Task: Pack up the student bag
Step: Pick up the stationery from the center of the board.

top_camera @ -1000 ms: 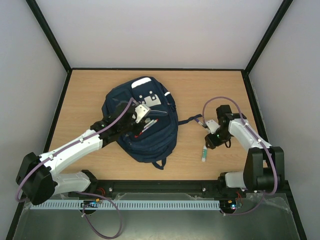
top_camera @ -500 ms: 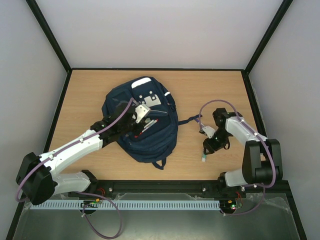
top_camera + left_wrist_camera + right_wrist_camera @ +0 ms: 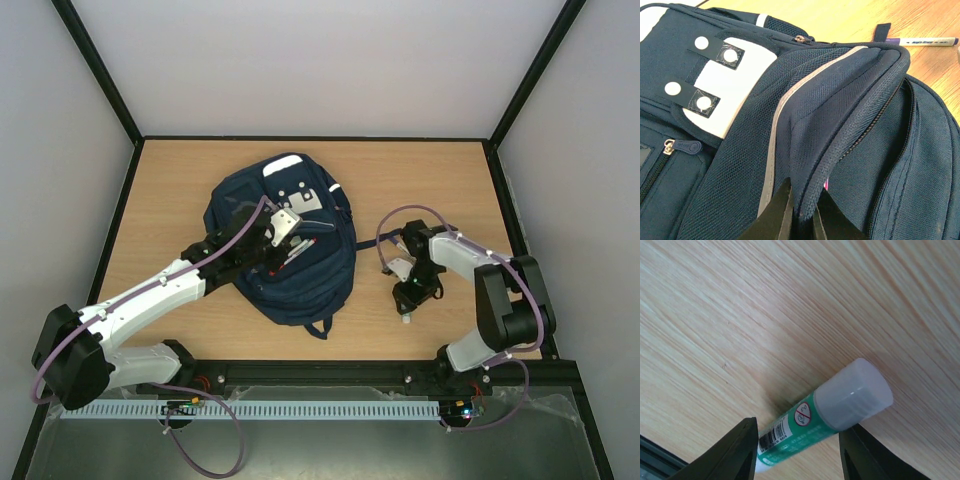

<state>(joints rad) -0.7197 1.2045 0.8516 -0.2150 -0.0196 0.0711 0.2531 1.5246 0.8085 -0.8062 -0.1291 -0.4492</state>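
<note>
— Wood-grain table [image 3: 170, 190], pale walls, black frame along its rim. What is the left gripper [image 3: 802, 202] doing?
— Clenched on the student bag [image 3: 850, 95]. Its 2 dark fingers pinch a zippered rim: woven navy cloth, with a grey stripe and mesh beside it.
— And the bag itself?
— It lies flat, a little left of the table's middle, rounded and soft. Bare wood shows on every side of it, widest toward the far right corner.
— The right gripper [image 3: 796, 429]?
— Down at the table, well to the right of the bag. Its 2 fingers stand one on each side of a glue stick [image 3: 840, 395], a smooth green tube with a frosted cap, lying on the wood. Whether they squeeze it or only flank it, I cannot tell.
— Anything else near?
— A white pen [image 3: 925, 41] with a purple cap, on the wood just past the bag's edge.
</note>
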